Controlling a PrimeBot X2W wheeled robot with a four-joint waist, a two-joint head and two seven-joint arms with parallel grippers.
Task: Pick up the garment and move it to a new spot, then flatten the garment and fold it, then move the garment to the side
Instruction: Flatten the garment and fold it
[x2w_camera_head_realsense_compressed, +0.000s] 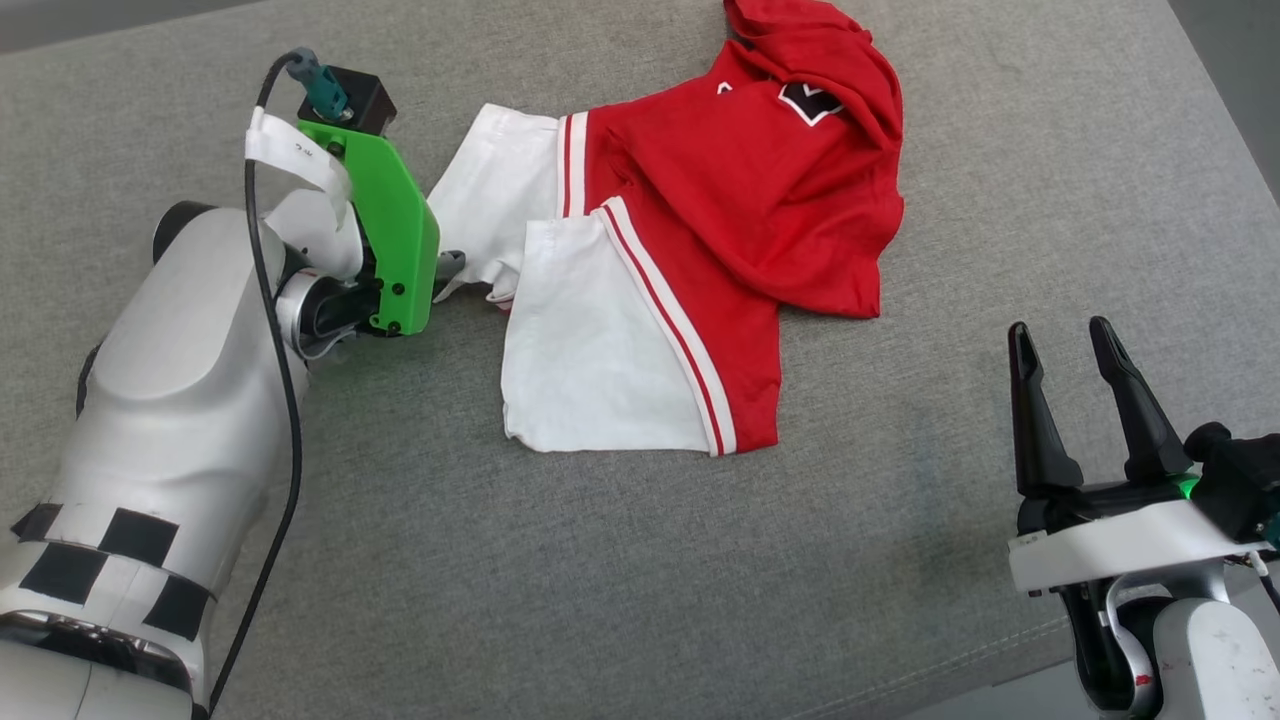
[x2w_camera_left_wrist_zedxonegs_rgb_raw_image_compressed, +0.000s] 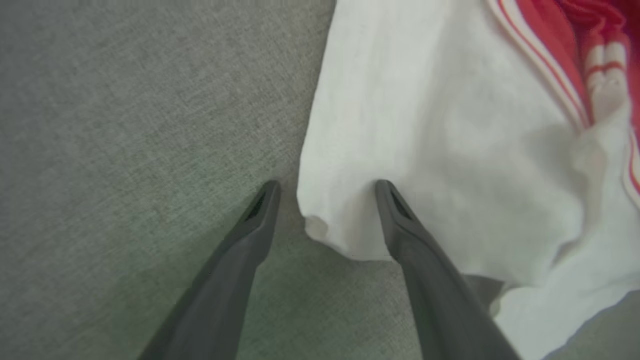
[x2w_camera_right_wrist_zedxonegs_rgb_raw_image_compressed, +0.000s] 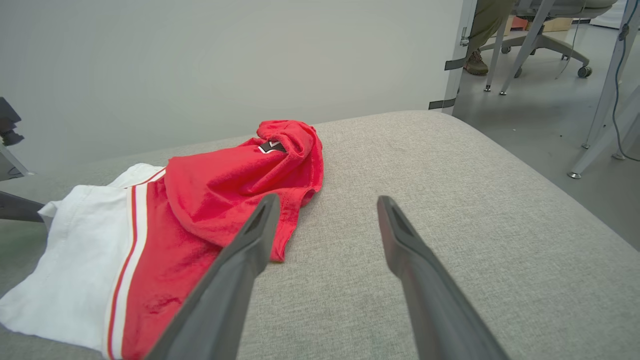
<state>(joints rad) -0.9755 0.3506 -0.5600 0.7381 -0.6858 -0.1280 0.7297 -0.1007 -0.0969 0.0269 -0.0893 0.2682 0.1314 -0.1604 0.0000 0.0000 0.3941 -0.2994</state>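
We see the crumpled red thin-fabric T-shirt (x2w_camera_head_realsense_compressed: 720, 200) with white sleeves lying on grey woven upholstery (x2w_camera_head_realsense_compressed: 1050, 150). Our left gripper (x2w_camera_left_wrist_zedxonegs_rgb_raw_image_compressed: 327, 186) — jaws wide, straddling a white sleeve corner (x2w_camera_left_wrist_zedxonegs_rgb_raw_image_compressed: 325, 220) — is nearest; the right gripper (x2w_camera_head_realsense_compressed: 1065, 340), also wide, stands well apart.

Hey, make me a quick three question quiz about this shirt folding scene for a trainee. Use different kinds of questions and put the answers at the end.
1. True or false: the left gripper is shut on the garment.
2. Where is the right gripper? A: pressing the red fabric. B: open over the grey cushion, apart from the garment. C: gripping the hem.
3. Fill in: the garment's sleeves are ___.
Key: 1 false, it stands open at a sleeve edge; 2 B; 3 white.
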